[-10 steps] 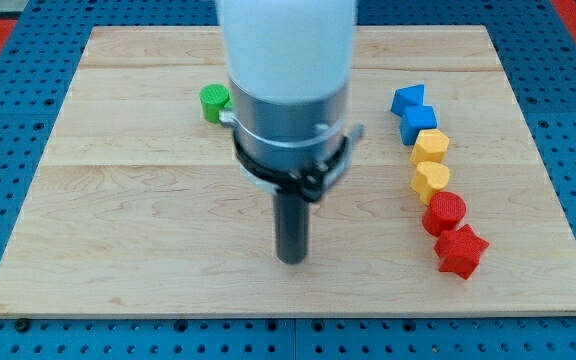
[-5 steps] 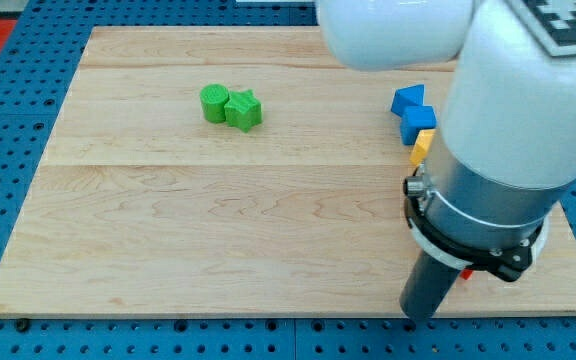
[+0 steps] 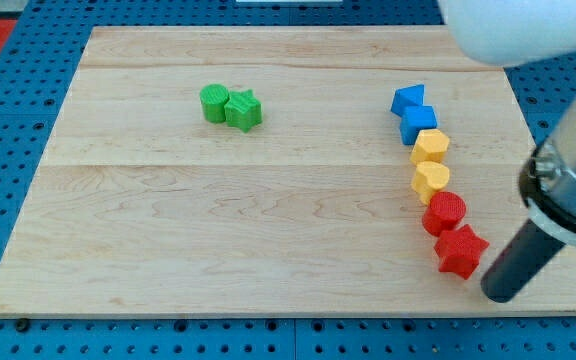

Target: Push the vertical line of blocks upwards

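Observation:
A near-vertical line of six blocks stands at the view's right: two blue blocks (image 3: pixel 409 100) (image 3: pixel 419 123) on top, a yellow hexagon (image 3: pixel 430 146), a yellow heart (image 3: pixel 430 181), a red cylinder (image 3: pixel 445 213) and a red star (image 3: pixel 460 251) at the bottom. My tip (image 3: pixel 499 293) rests on the board just right of and below the red star, a small gap apart from it.
A green cylinder (image 3: pixel 214 102) and a green star (image 3: pixel 244 110) touch each other at the upper left. The wooden board (image 3: pixel 218 220) lies on a blue pegboard. The board's bottom edge runs close under my tip.
My tip has swept from the board's lower middle to the right, passing below the line, and now sits at the lower right beside the red star. The blocks have not moved.

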You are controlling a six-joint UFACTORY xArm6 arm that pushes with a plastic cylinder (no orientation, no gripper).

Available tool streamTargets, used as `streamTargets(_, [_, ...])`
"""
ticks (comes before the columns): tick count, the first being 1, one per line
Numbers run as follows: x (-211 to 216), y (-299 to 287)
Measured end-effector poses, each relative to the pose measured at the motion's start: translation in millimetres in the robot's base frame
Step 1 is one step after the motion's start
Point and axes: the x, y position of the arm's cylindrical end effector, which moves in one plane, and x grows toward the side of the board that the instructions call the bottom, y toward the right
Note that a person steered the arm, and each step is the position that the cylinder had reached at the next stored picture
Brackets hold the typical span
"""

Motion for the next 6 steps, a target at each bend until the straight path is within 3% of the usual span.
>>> streamTargets(4, [-48, -38])
streamTargets(5, [-65, -58])
streamTargets(6, [-91, -114])
